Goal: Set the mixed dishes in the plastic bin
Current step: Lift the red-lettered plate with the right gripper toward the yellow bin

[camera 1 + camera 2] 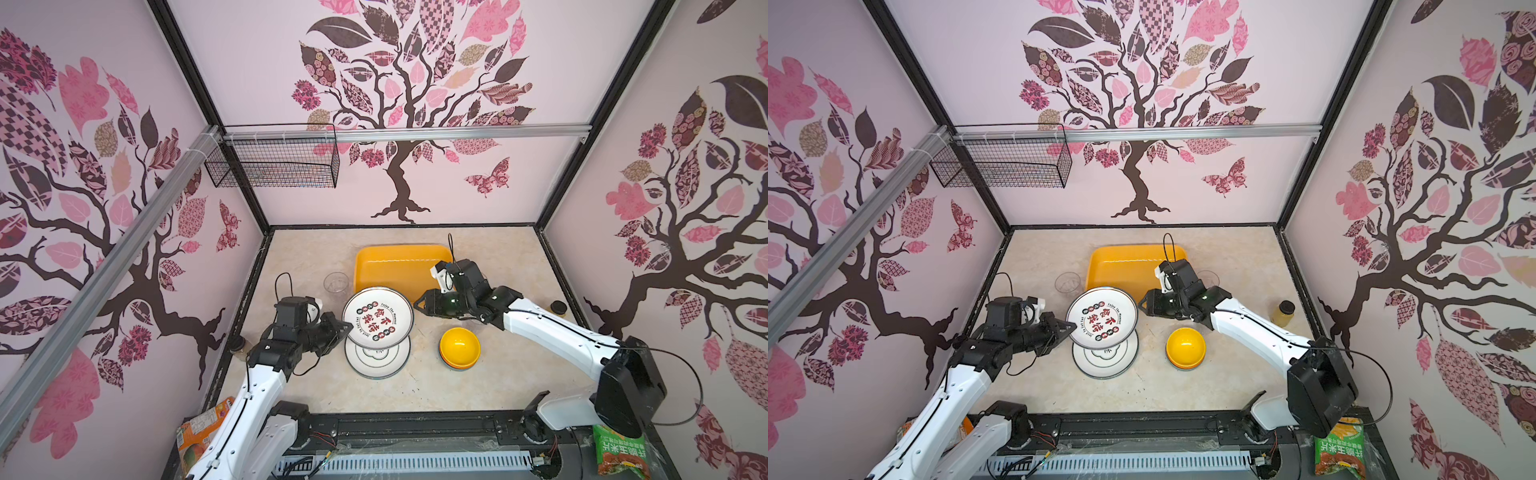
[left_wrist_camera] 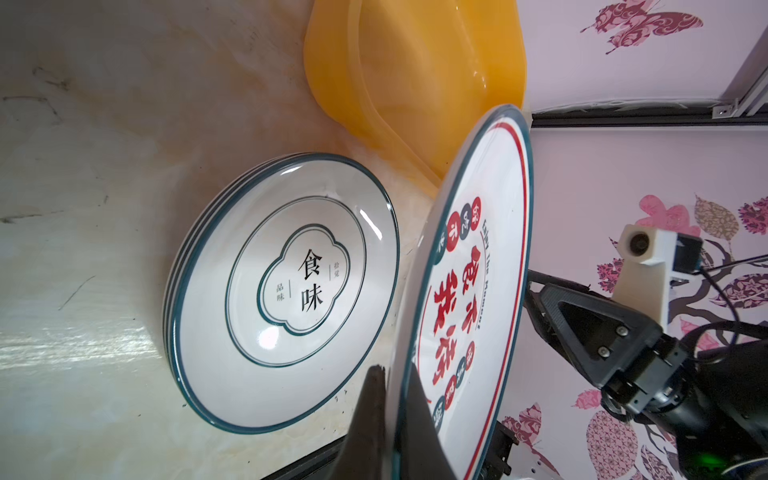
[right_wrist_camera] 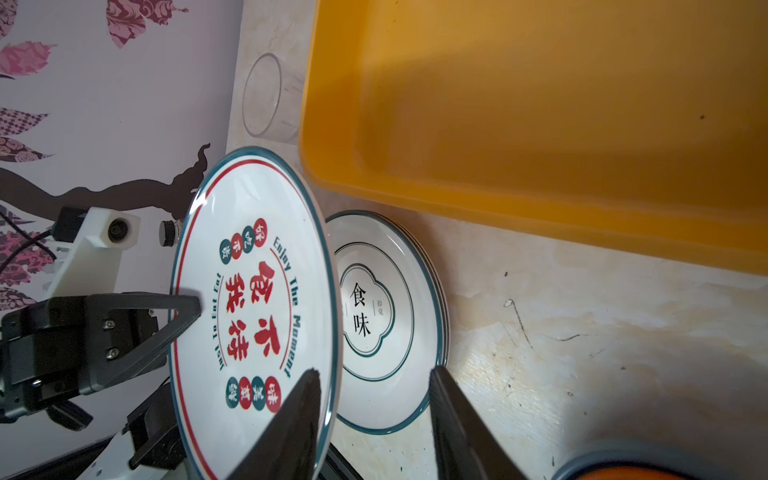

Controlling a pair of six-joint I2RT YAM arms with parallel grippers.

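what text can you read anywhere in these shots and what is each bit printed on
"Enjoy The Moment": red-lettered plate, inner ring.
"Just To Eat Eat": same plate, opposite side.
"食不我待": same plate, middle, large red.
"食味", small "拾觉" and "品味": top plate of the stack, centre.
Round badges on the red-lettered plate: too small to read.
Green snack bag: "玉米" legible, rest blurred.

Pink tree-patterned walls (image 1: 415, 83), marble-look tabletop (image 1: 498, 257), black wire basket (image 1: 274, 166)
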